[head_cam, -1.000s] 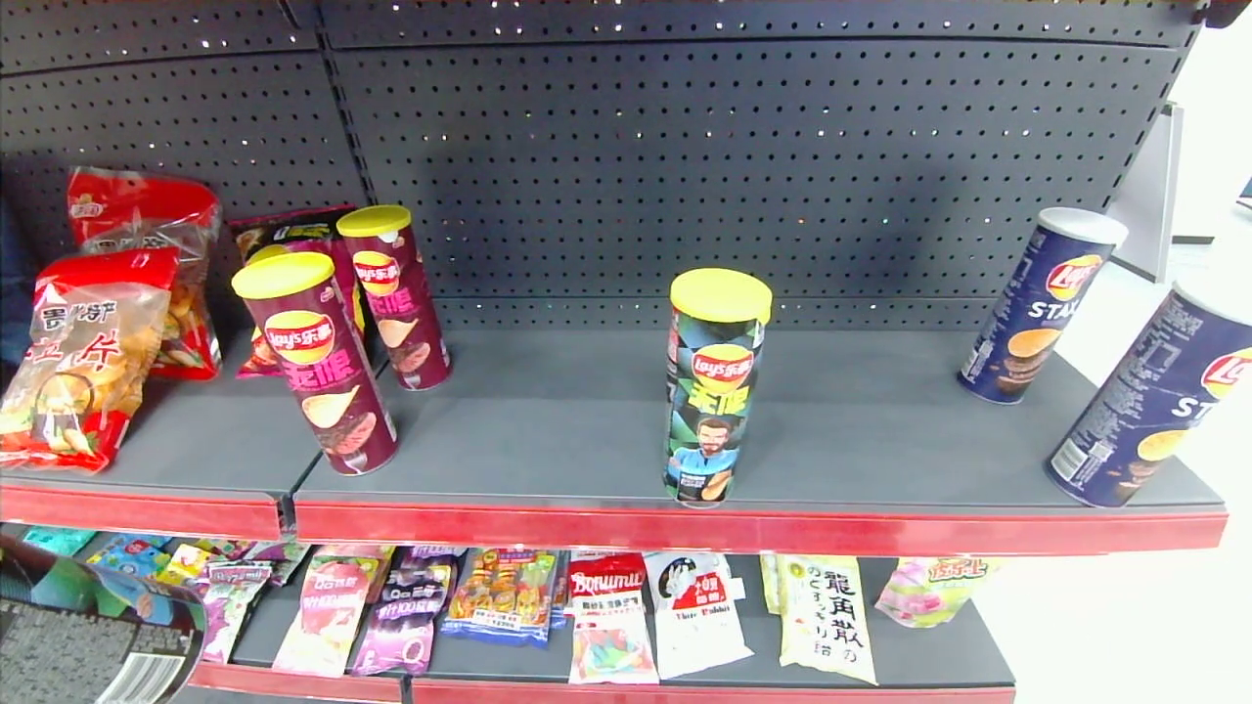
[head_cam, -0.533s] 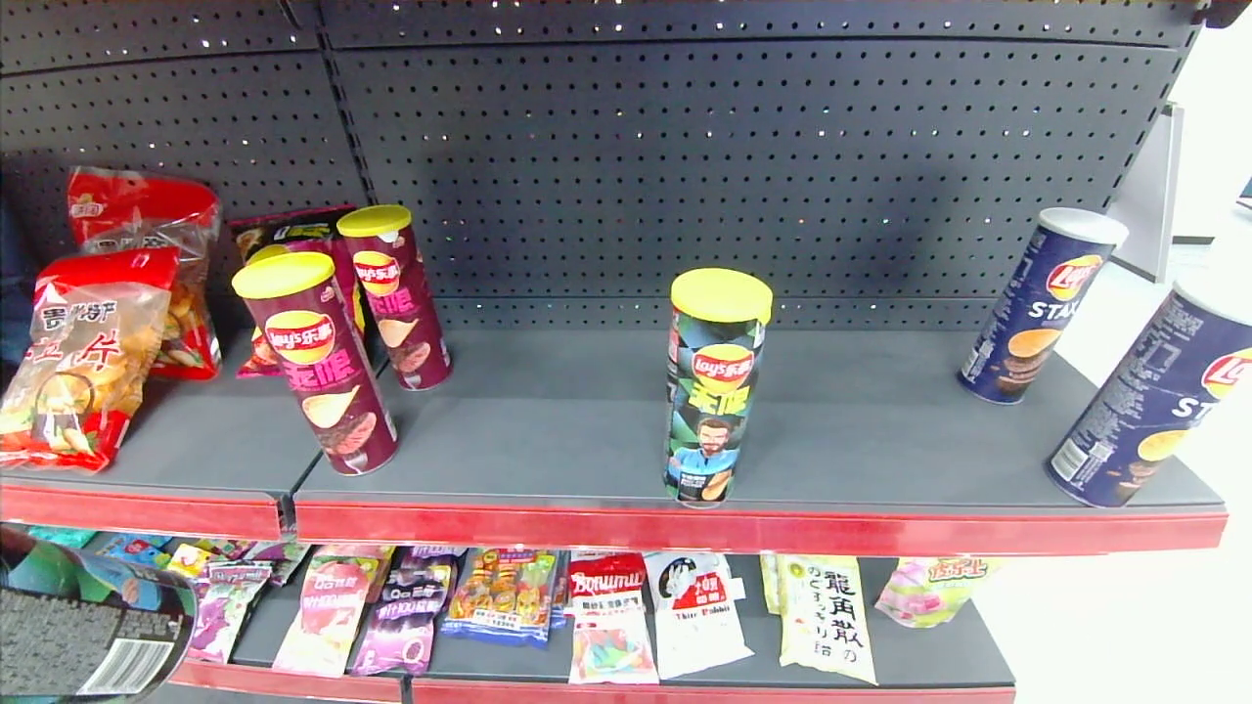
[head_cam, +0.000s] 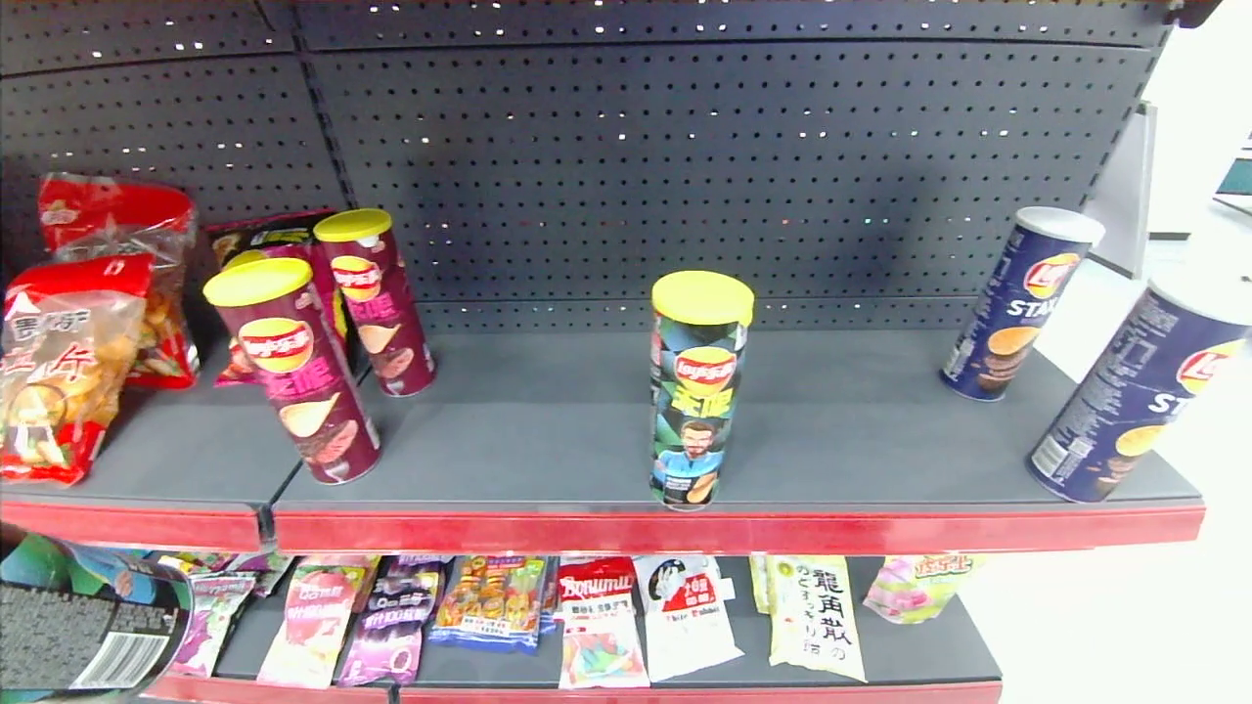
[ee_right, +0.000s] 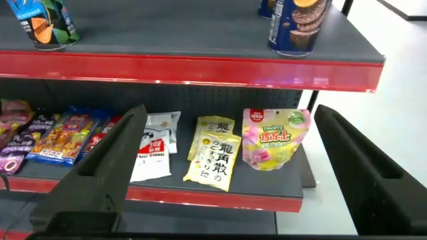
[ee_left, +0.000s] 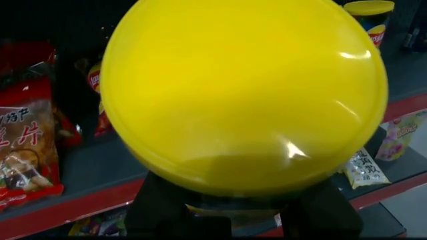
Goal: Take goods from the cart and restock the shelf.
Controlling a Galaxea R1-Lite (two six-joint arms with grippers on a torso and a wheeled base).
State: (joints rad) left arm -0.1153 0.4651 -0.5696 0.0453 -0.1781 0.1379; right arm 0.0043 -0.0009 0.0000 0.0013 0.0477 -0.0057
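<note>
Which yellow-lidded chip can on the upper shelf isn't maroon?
The lone can mid-shelf, near the front edge: it has a green-and-dark patterned wrap, whereas the cans at left are maroon.

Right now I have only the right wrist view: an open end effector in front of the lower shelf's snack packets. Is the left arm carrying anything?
Observer: Yes. The left end effector is closed on a yellow-lidded chip can, with the lid close to the wrist camera.
Operator: Where is that can relative to the shelves?
Observer: In the head view it lies tilted at the lower left, below the red front edge of the upper shelf.
Operator: Any free space up there?
Observer: Bare board lies between the front maroon can and the green can at the middle front.
</note>
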